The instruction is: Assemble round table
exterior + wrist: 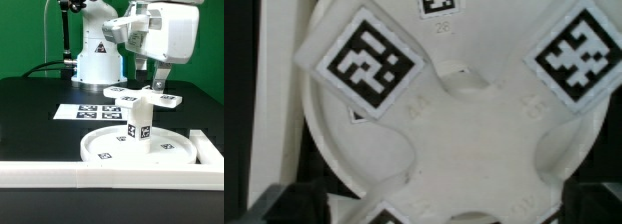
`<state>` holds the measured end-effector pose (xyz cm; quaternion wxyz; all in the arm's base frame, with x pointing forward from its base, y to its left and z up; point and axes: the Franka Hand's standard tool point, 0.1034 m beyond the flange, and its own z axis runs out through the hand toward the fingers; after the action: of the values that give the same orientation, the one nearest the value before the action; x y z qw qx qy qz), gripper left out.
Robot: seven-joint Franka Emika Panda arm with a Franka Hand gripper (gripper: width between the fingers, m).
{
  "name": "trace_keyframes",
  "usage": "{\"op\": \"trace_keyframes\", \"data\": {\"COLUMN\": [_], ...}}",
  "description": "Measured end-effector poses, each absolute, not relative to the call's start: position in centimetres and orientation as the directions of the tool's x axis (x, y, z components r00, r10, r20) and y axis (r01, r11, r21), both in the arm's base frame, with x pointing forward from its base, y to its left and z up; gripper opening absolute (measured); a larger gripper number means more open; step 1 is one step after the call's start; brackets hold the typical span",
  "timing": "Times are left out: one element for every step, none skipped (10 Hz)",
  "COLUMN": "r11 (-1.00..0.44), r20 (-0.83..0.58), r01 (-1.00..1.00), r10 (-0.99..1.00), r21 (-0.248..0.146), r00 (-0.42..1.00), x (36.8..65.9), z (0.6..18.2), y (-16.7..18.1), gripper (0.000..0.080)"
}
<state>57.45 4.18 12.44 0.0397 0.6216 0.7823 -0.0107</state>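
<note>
The large round disc (100, 150) lies on the black table near the front border bar. The short post (140, 126) stands upright at the disc's middle, and the cross-shaped piece (132, 97) sits level on top of it. My gripper (158, 86) hangs open just over that piece, toward the exterior view's right, with its fingers reaching down beside one arm. In the wrist view the cross-shaped piece (455, 120) and its tags fill the picture. The gripper (441, 212) shows only as dark fingertips (295, 200) at the corners, spread wide apart.
The marker board (88, 112) lies flat behind the disc. A long white border bar (90, 176) runs along the front, and another (207, 146) stands at the exterior view's right. The robot's base (98, 60) rises at the back.
</note>
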Motion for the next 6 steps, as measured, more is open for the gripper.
{"op": "trace_keyframes", "data": {"r11": [0.260, 0.240, 0.238, 0.234, 0.231, 0.225], "r20": [-0.082, -0.082, -0.082, -0.082, -0.081, -0.081], "r01": [0.965, 0.970, 0.971, 0.972, 0.973, 0.974], "r10": [0.963, 0.968, 0.969, 0.969, 0.970, 0.972], "r21": [0.028, 0.029, 0.027, 0.023, 0.019, 0.016], "r00": [-0.257, -0.237, -0.235, -0.231, -0.229, -0.223], "x": [57.46, 57.44, 57.41, 57.32, 57.21, 57.10], "z": [12.41, 12.35, 12.24, 12.01, 11.79, 11.62], "y": [3.96, 3.86, 3.78, 3.67, 3.57, 3.48], "gripper": [0.0649, 0.0649, 0.0649, 0.0649, 0.0649, 0.0649]}}
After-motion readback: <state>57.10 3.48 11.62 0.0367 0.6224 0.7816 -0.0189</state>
